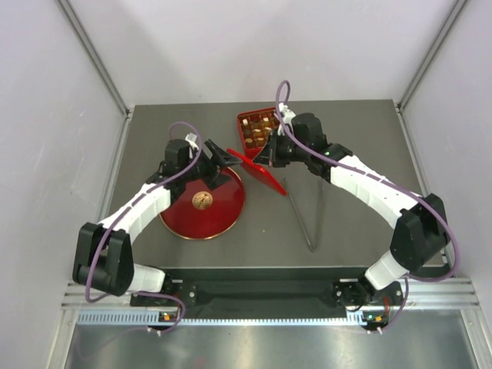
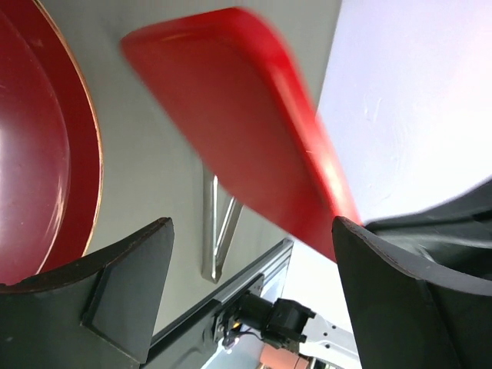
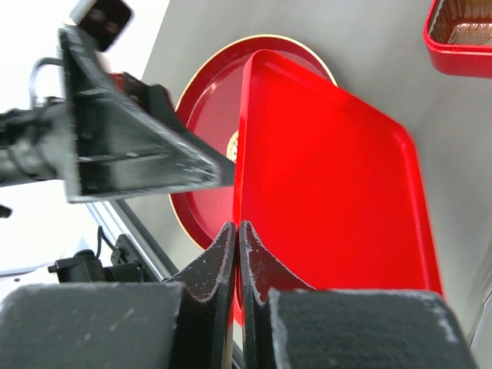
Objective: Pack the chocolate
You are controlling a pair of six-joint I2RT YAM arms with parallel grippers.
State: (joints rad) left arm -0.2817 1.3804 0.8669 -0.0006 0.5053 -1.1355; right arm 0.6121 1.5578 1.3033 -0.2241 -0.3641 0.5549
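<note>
The chocolate (image 1: 257, 131), small brown and tan pieces, lies in an open red box (image 1: 243, 123) at the back of the table. My right gripper (image 3: 237, 238) is shut on the edge of the box's flat red lid (image 3: 330, 184), holding it tilted above the table just in front of the box. In the top view the lid (image 1: 261, 173) hangs between the two arms. My left gripper (image 2: 254, 261) stands open at the lid's (image 2: 246, 131) left end, both fingers short of it, not touching.
A round red plate (image 1: 184, 219) with a flat golden emblem (image 1: 202, 201) on it sits under the left arm. Metal tongs (image 1: 304, 215) lie on the grey table to the right of the plate. The box's corner (image 3: 461, 38) shows in the right wrist view.
</note>
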